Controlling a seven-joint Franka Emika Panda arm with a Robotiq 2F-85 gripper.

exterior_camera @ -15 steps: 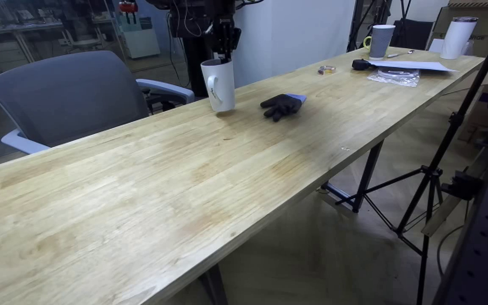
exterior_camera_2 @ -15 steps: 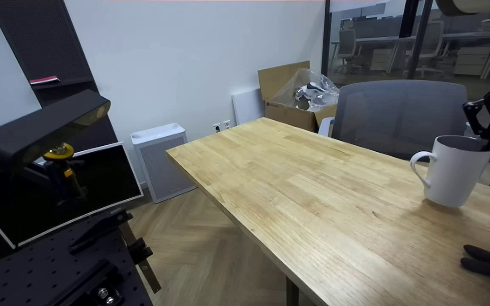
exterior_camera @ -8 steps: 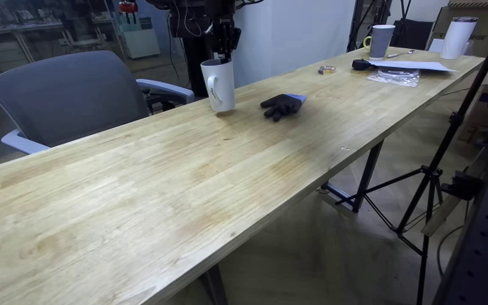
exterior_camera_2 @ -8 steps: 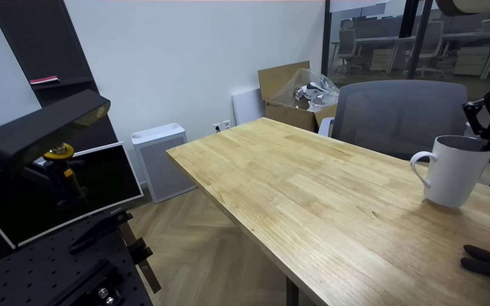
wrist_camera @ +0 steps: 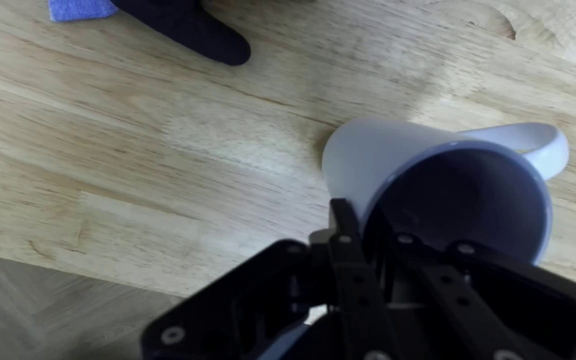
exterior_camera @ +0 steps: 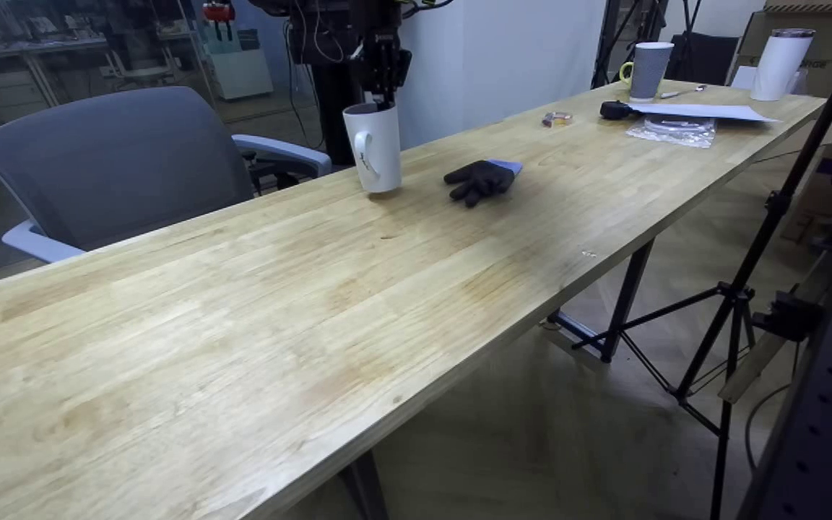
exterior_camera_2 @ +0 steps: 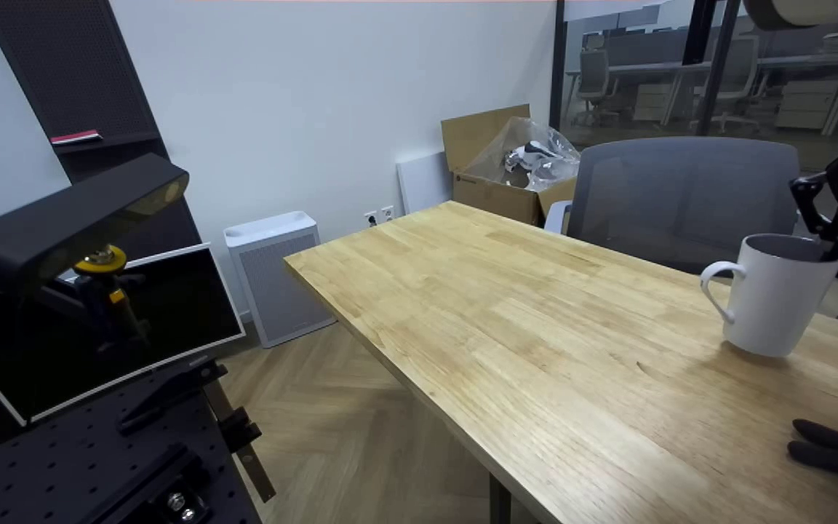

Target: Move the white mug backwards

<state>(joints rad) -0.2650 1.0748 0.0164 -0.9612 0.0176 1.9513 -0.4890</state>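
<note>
The table (exterior_camera_2: pixel 463 306) stretched away left in an exterior view; next came the handle (exterior_camera_2: pixel 723 266), then the mug (exterior_camera_2: pixel 775 302), tall, white, bluish-grey inside, tipped over the wood near the far edge, the gripper (exterior_camera_2: pixel 837 251) pinching its wall!

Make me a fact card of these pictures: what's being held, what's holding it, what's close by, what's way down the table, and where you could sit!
Surface: wooden table
Held: white mug, tilted; I can't tell whether its base touches the wood
Holder: tool, pinching the mug's wall, one finger inside, one outside
Close by: black work glove with a blue cuff, not touching the mug
Far end: grey cup with a yellow handle, white tumbler, white paper, clear plastic bag
Seat: grey mesh-back office chair, beside the table
</note>
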